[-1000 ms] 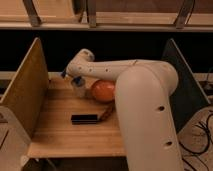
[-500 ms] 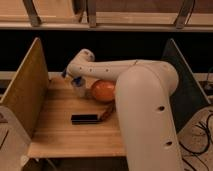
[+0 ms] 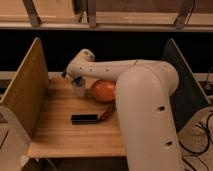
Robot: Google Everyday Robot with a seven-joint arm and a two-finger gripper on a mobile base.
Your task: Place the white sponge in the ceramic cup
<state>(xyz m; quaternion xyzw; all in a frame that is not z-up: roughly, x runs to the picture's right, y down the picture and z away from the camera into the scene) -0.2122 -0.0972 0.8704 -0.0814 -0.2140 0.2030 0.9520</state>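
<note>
— Looking over the wooden table, what stands out?
— Smooth pale planks, upright board walls at each side. A round glossy orange bowl sits mid-table, a flat black bar lies in front of it.
— And the cup?
— The small pale round cup stands just left of the bowl.
— The gripper?
— The gripper hangs right above the cup, with something blue at its tip. Whether that is the sponge, or the grip is clenched, I cannot tell.
</note>
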